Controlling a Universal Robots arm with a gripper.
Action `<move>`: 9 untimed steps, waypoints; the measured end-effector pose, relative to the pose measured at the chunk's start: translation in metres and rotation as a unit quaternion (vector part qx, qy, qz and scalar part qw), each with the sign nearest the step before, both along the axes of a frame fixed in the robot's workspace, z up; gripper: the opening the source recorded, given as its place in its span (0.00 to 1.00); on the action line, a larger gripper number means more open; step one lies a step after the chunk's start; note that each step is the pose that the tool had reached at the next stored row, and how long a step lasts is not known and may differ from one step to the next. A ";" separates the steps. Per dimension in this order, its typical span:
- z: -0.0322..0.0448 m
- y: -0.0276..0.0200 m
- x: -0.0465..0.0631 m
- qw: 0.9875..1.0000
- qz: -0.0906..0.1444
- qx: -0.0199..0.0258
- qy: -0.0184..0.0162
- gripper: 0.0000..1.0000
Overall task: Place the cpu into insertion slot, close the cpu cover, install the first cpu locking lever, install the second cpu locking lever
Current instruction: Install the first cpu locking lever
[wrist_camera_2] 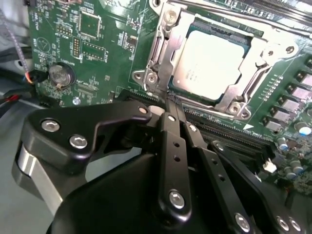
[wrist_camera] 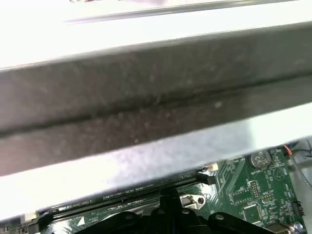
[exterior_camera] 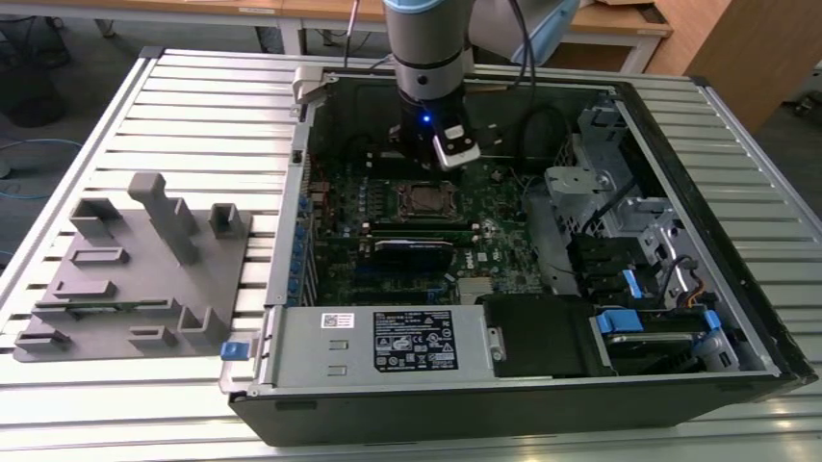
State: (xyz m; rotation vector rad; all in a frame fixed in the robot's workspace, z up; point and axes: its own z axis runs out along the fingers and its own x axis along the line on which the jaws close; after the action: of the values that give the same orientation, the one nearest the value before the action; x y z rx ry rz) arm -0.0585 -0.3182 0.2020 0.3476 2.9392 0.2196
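Sitting in the square black insertion slot (wrist_camera_2: pixel 209 61) on the green board, the pale silver-tan square cpu (wrist_camera_2: pixel 208 62) is placed, the thin silvery cpu cover (wrist_camera_2: pixel 163 48) frames it, and the black claw (wrist_camera_2: pixel 168 100), pressed together, touches the cover's corner.

The arm (exterior_camera: pixel 430 58) is held near-vertical, lowered from twelve o'clock in the exterior view. The gripper (wrist_camera_2: pixel 171 103) is pointed down, its black fingers (wrist_camera_2: pixel 173 146) pressed together at the tips.
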 end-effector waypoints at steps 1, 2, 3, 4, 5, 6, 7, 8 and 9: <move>0.0020 0.0000 0.000 1.000 0.000 0.000 0.000 0.11; 0.0045 0.0000 0.000 1.000 0.000 0.000 0.000 0.11; 0.0067 0.0000 0.000 1.000 0.000 0.000 0.000 0.11; 0.0083 0.0000 0.000 1.000 0.000 0.000 0.000 0.11; 0.0092 0.0000 0.000 1.000 0.000 0.000 0.000 0.11; 0.0097 0.0000 0.000 1.000 0.000 0.000 0.000 0.11; 0.0099 0.0000 0.000 1.000 0.000 0.000 0.000 0.11; 0.0098 0.0000 0.000 1.000 0.000 0.000 0.000 0.11; 0.0099 0.0000 0.000 1.000 0.000 0.000 0.000 0.11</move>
State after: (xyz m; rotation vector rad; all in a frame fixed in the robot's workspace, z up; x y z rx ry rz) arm -0.0585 -0.3181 0.2119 0.3477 2.9390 0.2200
